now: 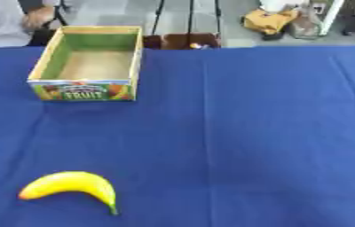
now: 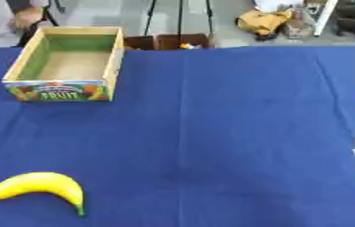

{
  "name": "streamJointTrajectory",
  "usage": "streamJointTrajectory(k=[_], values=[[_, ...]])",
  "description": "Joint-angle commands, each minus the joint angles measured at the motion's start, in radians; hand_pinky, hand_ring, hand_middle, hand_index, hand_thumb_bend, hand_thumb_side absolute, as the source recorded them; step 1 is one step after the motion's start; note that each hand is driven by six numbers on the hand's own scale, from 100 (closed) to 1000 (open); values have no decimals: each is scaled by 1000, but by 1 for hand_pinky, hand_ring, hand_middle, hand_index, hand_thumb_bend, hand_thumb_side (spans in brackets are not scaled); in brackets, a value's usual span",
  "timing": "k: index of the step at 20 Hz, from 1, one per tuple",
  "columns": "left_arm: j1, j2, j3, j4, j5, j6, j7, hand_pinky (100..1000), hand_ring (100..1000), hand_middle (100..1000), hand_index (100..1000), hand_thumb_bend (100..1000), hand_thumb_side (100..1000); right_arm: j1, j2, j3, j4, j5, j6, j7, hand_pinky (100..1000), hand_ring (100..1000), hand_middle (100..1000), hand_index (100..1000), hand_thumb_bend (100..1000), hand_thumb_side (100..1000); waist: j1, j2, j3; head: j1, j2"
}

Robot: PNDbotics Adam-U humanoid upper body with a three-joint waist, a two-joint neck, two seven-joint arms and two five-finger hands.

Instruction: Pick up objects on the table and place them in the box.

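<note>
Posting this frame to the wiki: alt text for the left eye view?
A yellow banana lies near the front left of a blue-clothed table. An empty open box labelled FRUIT sits at the far left. No robot hand shows.

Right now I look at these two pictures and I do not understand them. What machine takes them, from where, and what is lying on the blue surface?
Both pictures come from one stereo camera in the head of a humanoid robot, looking down at its work table; one is the left eye, the other the right eye, so they are nearly the same. The table is covered with a blue cloth. A yellow banana lies near the robot, on its left side. Farther away on the left stands an open box with "FRUIT" printed on its front; its inside appears empty. Part of one robot hand can be made out at the right edge of the right eye picture, and nothing is held. The banana should go into the box.
</note>
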Motion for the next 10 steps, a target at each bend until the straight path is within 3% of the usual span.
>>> streamJointTrajectory(k=[1,10], values=[[-10,12,6,-14,-1,3,-1,478,652,703,847,121,1000,-4,-28,-8,-9,-2,1,1,803,876,767,869,100,1000,2,-19,-1,3,-18],[-12,25,8,-14,-10,10,-2,477,653,706,851,118,1000,-2,-28,-9,-9,0,1,-1,803,877,767,869,100,1000,3,-20,-3,16,-29]])
